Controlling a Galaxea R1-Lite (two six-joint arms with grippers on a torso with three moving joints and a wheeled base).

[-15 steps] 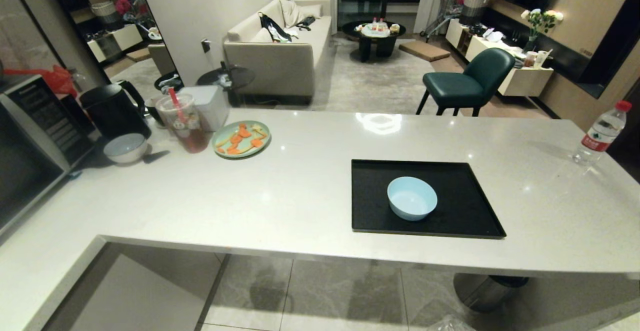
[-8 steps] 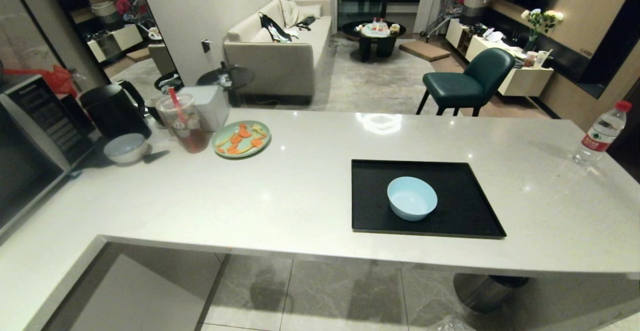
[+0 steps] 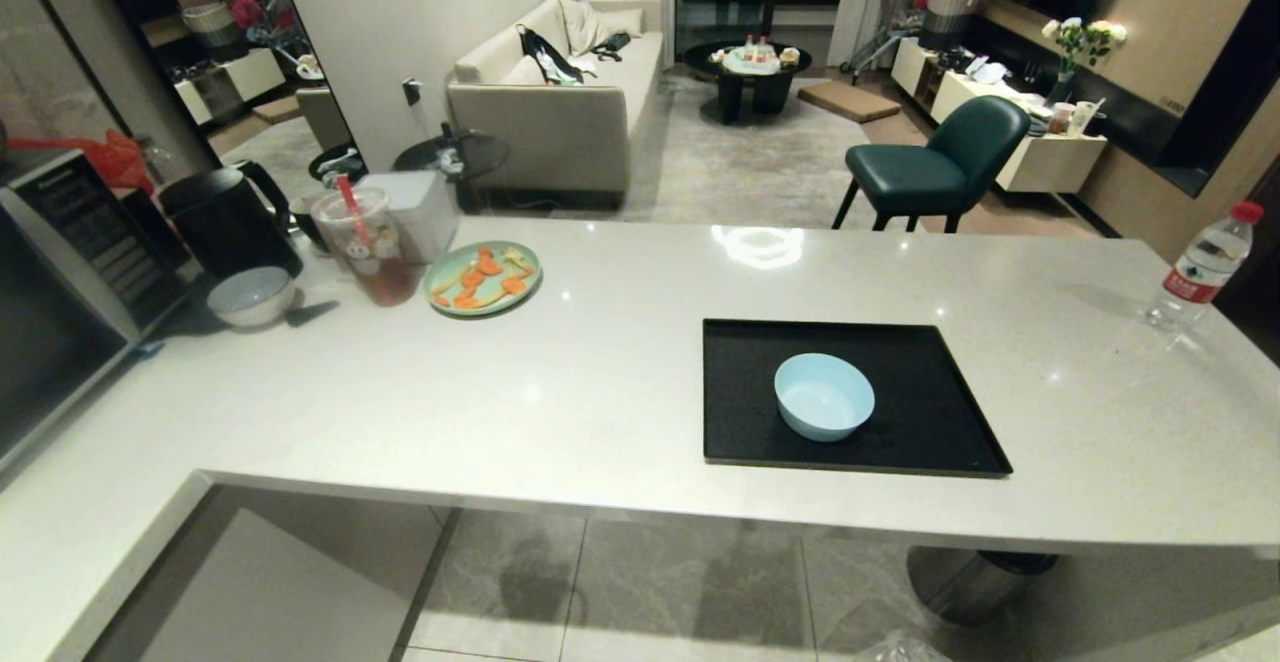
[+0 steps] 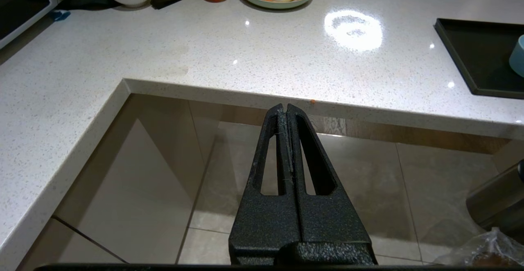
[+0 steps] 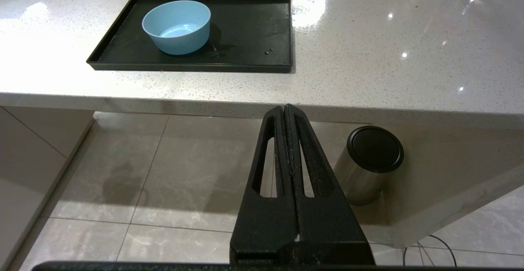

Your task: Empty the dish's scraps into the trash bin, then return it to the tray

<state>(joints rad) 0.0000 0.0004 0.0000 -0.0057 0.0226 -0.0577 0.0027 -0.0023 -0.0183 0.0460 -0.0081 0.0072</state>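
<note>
Both sets of jaws are pressed fully together and hold nothing: our left gripper (image 4: 285,108) and our right gripper (image 5: 284,109) each hang higher than the counter (image 3: 600,382) top, out past its edge, over the floor tiles, fingers pointing level toward the counter. Neither arm shows in the head view.

Over the last second nothing on the counter has changed. The dish (image 3: 824,397) sits where it sat, upright on the tray (image 3: 740,422), a little toward the tray's near edge, and its inside looks bare: we see no scraps in it from the head view or the right wrist view. We read that as the task being at its end, with the dish emptied and back on the tray and both arms tucked at rest.

Beyond the tray, toward the far left end of the counter, a mint-green plate (image 3: 483,279) carries orange carrot pieces; that is a separate thing and it is untouched. Under the counter below the tray stands a steel bin with a black lid (image 5: 370,160). A corner of crinkly clear plastic (image 4: 487,250) shows on the floor near it in the left wrist view, likely the trash bin's liner, though we cannot see inside.
</note>
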